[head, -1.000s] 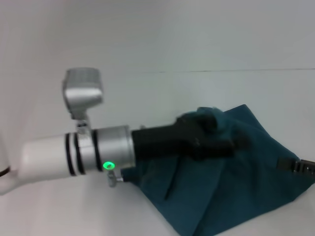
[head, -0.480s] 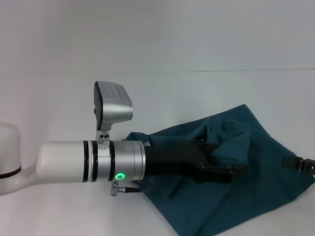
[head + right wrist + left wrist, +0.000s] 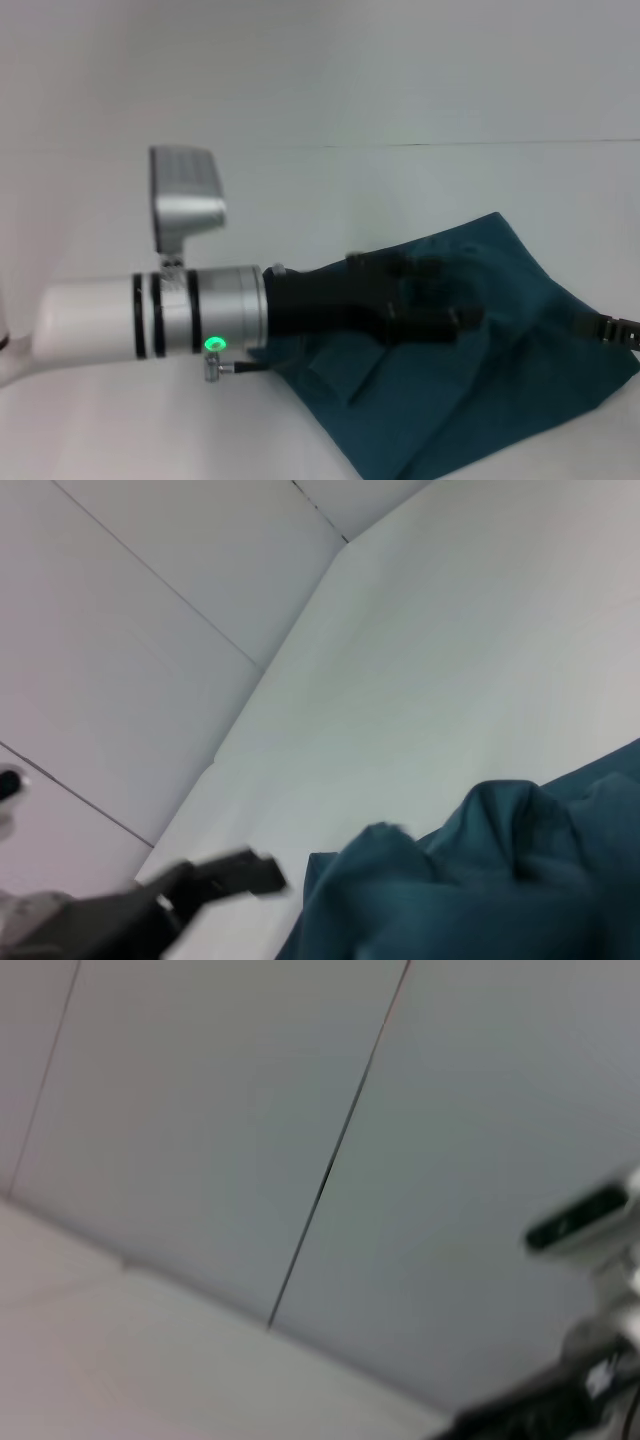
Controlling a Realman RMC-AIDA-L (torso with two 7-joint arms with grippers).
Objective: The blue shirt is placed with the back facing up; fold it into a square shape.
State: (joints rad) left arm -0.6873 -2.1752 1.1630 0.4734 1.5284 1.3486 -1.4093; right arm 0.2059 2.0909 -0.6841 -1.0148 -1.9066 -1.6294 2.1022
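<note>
1. On the white counter (image 3: 120,420), toward the robot's right, lies the large dark teal-blue short-sleeved shirt of soft matte fabric (image 3: 520,340), rumpled, with one corner pointing away from the robot and folds bunched near its middle.
2. Left arm: a white and silver cylinder with a green light on its ring reaches in from the robot's left, level over the counter. A silver boxy camera block stands up from the wrist.
3. Left hand (image 3: 455,318), black, lies over the left-middle part of the shirt. Its outline is smeared against the dark cloth; I cannot tell how far it is parted or whether it has cloth in it.
4. Right hand (image 3: 610,328): only a black tip shows at the right edge of the head view, at the shirt's right border. Cannot tell its opening or whether it grips the fabric.
5. Right wrist view: the shirt (image 3: 500,880) rises in soft humps against the pale counter, with a raised fold at its edge. The left hand (image 3: 250,872) shows farther off as a dark bar, just beside that raised edge; contact cannot be judged.
6. Left wrist view: pale wall panels with a dark seam (image 3: 335,1155), the counter below them, and part of a camera mount at one side. No shirt in it.
</note>
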